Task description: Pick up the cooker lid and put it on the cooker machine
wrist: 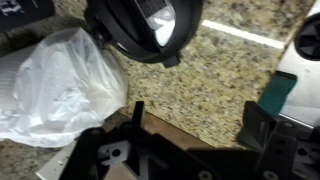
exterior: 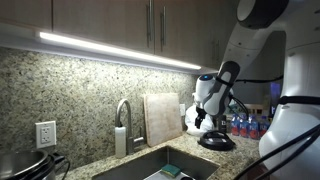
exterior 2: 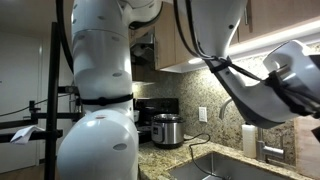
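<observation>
The cooker lid [wrist: 145, 25] is round and black with a handle at its centre. It lies on the granite counter at the top of the wrist view. In an exterior view the lid [exterior: 217, 143] lies on the counter just below my gripper [exterior: 207, 120]. In the wrist view my gripper [wrist: 200, 125] is open and empty, with its two black fingers apart above bare counter, short of the lid. The cooker machine [exterior 2: 167, 130] is a silver and black pot standing without its lid on the counter by the stove.
A white plastic bag [wrist: 60, 85] lies beside the lid. A teal object [wrist: 280, 92] and a white one [wrist: 310, 35] sit at the right. A sink [exterior: 170, 162], a faucet [exterior: 123, 120] and a cutting board [exterior: 161, 118] are along the counter.
</observation>
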You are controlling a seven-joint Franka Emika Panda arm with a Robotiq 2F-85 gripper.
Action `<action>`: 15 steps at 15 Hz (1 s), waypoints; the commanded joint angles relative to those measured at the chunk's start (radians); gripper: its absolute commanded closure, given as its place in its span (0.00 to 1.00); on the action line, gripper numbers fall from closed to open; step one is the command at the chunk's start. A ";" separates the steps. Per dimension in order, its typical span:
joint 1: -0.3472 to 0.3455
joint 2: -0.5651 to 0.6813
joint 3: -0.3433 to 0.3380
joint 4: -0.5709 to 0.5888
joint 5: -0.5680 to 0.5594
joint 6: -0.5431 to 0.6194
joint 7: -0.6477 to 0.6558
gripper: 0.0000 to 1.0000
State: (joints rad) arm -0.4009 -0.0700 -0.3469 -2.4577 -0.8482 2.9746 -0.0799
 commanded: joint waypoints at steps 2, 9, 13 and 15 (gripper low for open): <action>-0.048 0.029 -0.023 0.071 -0.083 0.001 0.079 0.00; -0.077 0.063 -0.016 0.132 -0.343 0.018 0.298 0.00; -0.041 0.101 0.017 0.157 -0.685 -0.122 0.570 0.00; -0.022 0.149 0.027 0.162 -0.856 -0.198 0.733 0.00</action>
State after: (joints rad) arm -0.4430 0.0143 -0.3362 -2.3234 -1.5092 2.8620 0.4622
